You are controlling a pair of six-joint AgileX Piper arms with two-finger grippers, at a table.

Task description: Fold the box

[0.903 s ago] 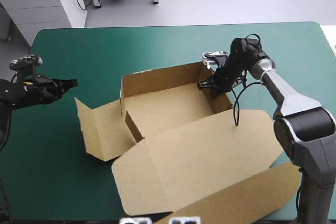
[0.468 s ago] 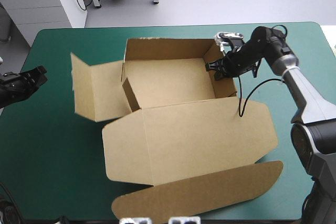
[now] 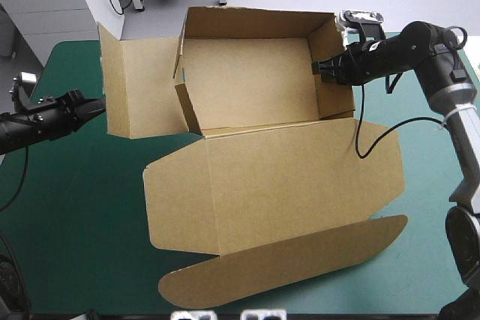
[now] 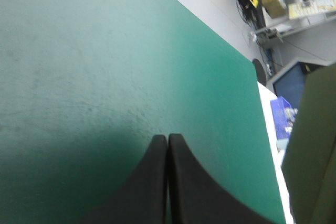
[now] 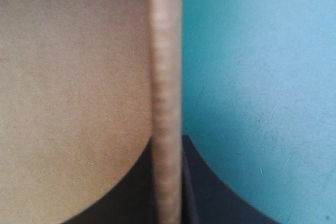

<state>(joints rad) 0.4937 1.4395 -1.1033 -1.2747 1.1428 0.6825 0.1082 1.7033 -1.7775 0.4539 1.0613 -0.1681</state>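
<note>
Box (image 3: 255,88) approx. half done: walls up; left flap & lid untucked. Your right hand (image 3: 318,70) pinches its right wall; left hand (image 3: 94,105) pressed together, near tabletop (image 3: 75,207) left edge.

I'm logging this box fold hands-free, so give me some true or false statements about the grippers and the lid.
The right gripper is shut on the right wall of the box. True.
The left gripper holds the box too. False: it is shut on nothing.
The lid is folded over the tray. False: it is open, spread toward the near edge of the teal-green cover.
The left gripper is over the teal-green cover. True.
</note>
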